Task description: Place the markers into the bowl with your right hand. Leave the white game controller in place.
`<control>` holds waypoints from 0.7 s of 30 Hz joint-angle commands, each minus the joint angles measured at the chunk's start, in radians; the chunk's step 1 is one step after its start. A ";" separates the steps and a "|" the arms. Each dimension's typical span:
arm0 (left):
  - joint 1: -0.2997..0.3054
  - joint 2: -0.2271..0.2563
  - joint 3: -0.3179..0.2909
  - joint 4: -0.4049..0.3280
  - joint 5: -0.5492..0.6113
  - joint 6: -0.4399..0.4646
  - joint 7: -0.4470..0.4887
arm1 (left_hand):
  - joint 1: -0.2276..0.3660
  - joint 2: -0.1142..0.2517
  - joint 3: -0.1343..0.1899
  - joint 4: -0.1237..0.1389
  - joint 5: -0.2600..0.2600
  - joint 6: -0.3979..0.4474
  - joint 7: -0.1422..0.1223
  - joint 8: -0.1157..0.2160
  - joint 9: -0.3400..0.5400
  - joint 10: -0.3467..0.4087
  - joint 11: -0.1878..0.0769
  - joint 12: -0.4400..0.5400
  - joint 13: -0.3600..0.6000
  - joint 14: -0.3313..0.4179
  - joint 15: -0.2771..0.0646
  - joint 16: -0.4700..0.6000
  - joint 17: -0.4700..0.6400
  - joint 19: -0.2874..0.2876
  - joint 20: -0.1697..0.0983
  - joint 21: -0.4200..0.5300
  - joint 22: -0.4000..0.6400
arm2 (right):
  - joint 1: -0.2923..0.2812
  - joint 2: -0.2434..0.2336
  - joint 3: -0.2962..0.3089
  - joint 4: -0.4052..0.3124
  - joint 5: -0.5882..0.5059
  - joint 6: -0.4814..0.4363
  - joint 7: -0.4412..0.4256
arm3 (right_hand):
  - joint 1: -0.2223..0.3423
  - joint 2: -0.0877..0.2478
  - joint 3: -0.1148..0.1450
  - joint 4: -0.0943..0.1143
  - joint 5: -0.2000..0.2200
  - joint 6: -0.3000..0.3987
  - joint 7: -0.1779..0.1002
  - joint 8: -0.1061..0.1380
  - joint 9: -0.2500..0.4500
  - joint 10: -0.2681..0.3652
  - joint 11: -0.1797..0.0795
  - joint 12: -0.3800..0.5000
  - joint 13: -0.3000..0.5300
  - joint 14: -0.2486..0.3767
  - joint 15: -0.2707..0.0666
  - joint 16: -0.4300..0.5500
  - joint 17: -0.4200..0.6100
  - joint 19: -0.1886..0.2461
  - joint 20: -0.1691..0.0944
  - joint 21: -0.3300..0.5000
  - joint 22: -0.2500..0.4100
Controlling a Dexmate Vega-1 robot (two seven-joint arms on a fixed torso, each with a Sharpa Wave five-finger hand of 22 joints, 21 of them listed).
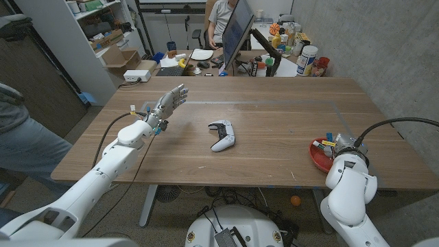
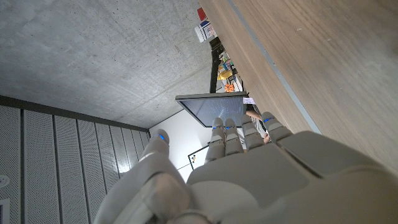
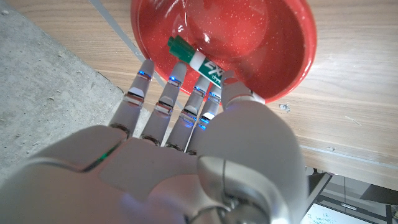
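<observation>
A red bowl [image 1: 317, 158] sits near the table's front right edge. My right hand [image 1: 342, 147] is over its right rim. In the right wrist view this hand [image 3: 186, 162] pinches a white marker with a green cap [image 3: 194, 58] between thumb and fingers, the capped end pointing into the red bowl [image 3: 273, 37]. A white game controller [image 1: 221, 135] lies at the table's middle. My left hand [image 1: 169, 103] is raised above the table's left part, fingers stretched out and apart, holding nothing; the left wrist view shows its palm side.
A second desk behind the table carries a monitor [image 1: 237, 31], bottles and jars [image 1: 306, 60]; a person [image 1: 220, 19] sits there. Another person's leg [image 1: 20, 144] is at the left edge. Shelves [image 1: 103, 34] stand at the back left.
</observation>
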 commanded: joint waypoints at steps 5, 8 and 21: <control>0.008 0.001 0.000 -0.010 0.000 -0.001 0.005 | -0.007 -0.001 0.002 -0.004 0.004 0.005 -0.001 0.000 0.004 0.003 0.002 -0.003 0.005 -0.002 0.005 0.005 0.002 -0.003 0.009 0.005 0.003 | -0.020 0.039 -0.001 -0.024 -0.068 0.032 0.033 | -0.015 -0.019 -0.008 0.003 0.007 0.048 -0.042 0.006 0.001 -0.012 -0.001 -0.004 0.006 -0.001 0.015 -0.012 -0.002 -0.003 0.011 -0.005 0.002; 0.010 0.002 -0.002 -0.013 0.000 -0.001 0.008 | -0.007 -0.001 0.002 -0.004 0.004 0.006 -0.001 0.000 0.004 0.004 0.004 -0.003 0.005 -0.002 0.005 0.005 0.002 -0.002 0.009 0.006 0.003 | -0.023 0.050 0.004 -0.026 -0.073 0.044 0.039 | -0.024 -0.023 -0.012 0.007 0.006 0.044 -0.042 0.004 0.001 -0.018 0.002 -0.006 0.007 -0.006 0.018 -0.016 -0.002 -0.004 0.013 -0.005 0.002; 0.016 0.008 -0.004 -0.026 0.000 0.000 0.013 | -0.007 -0.001 0.002 -0.004 0.004 0.007 -0.001 0.000 0.004 0.004 0.003 -0.003 0.005 -0.002 0.004 0.005 0.002 -0.002 0.009 0.006 0.003 | -0.036 0.097 0.013 -0.034 -0.114 0.086 0.070 | -0.041 -0.036 -0.015 0.009 0.009 0.011 -0.045 -0.014 -0.002 -0.058 0.013 -0.021 0.012 -0.030 0.042 -0.034 0.000 -0.027 0.025 -0.012 0.002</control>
